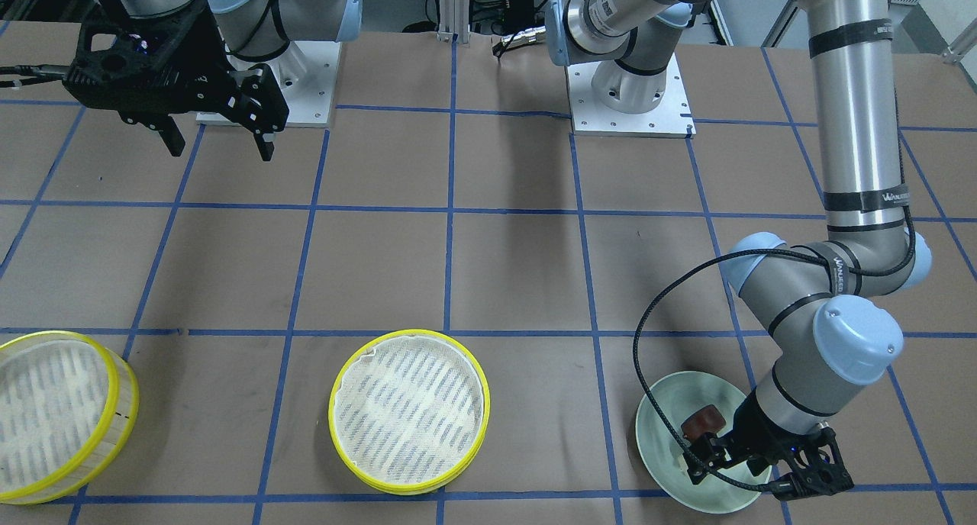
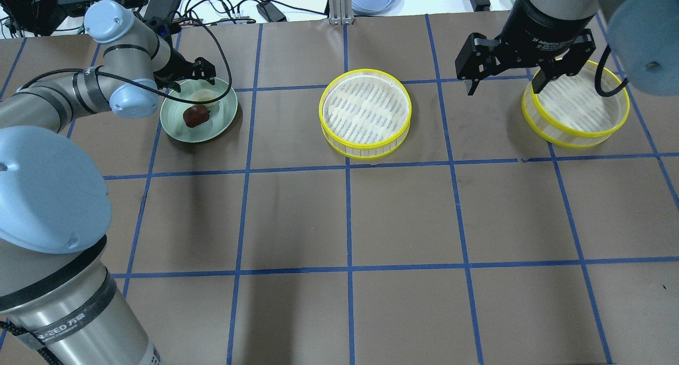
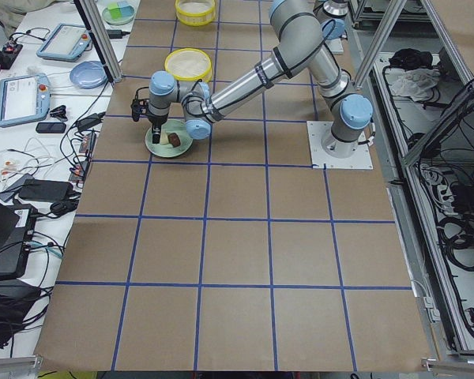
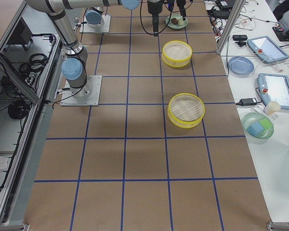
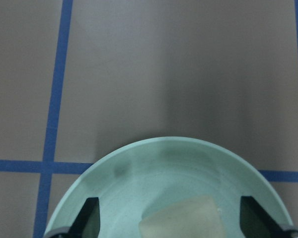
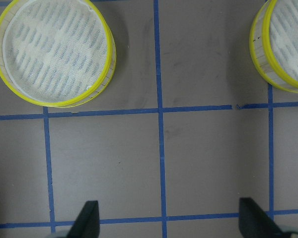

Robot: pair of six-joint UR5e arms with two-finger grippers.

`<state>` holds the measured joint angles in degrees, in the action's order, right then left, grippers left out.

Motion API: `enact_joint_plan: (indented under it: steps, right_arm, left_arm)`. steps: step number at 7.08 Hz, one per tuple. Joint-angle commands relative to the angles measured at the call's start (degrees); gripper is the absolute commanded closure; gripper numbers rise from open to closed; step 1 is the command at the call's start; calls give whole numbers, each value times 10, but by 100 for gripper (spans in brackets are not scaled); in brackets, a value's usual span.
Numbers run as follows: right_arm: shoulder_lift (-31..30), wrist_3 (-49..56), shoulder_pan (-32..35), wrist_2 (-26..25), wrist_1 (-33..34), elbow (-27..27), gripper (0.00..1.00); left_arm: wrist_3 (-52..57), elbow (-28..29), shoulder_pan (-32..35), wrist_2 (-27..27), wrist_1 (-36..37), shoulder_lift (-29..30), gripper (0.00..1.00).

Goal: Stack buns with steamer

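Two yellow-rimmed steamer tiers stand on the table, one in the middle [image 2: 366,113] [image 1: 410,410] [image 6: 52,52] and one on the robot's right [image 2: 575,107] [image 1: 57,414] [image 6: 288,44]. Both are empty. A cream-white bun [image 5: 184,218] [image 2: 204,97] and a dark reddish-brown bun [image 2: 195,115] [image 1: 702,423] lie on a pale green plate [image 2: 177,126] [image 5: 164,168]. My left gripper [image 5: 171,213] [image 2: 204,70] [image 1: 698,460] is open and low over the plate, with one finger on either side of the cream bun. My right gripper [image 2: 503,86] [image 1: 221,149] [image 6: 171,223] is open and empty, high above the table.
A black cable [image 1: 649,357] loops from the left arm over the plate. The arm bases [image 1: 630,90] stand at the table's robot side. A side bench with tablets and bowls [image 4: 253,65] runs along the far edge.
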<state>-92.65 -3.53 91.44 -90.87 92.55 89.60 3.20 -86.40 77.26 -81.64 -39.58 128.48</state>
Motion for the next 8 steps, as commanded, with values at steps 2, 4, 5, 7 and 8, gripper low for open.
enact_joint_plan:
  steps: [2, 4, 5, 7, 8]
  right_arm:
    - [3, -1, -4, 3, 0, 0, 0]
    - [3, -1, -5, 3, 1, 0, 0]
    - [1, -2, -6, 3, 0, 0, 0]
    - [0, -2, -6, 3, 2, 0, 0]
    - [0, -4, -6, 4, 3, -1, 0]
  left_arm:
    - [-39, -1, 0, -2, -64, 6, 3]
    - [-41, 0, 0, -2, -66, 6, 89]
    - [-42, 0, 0, 1, -66, 5, 100]
    - [-61, 9, 1, 4, -66, -15, 100]
    - [-138, 10, 10, 6, -63, -37, 100]
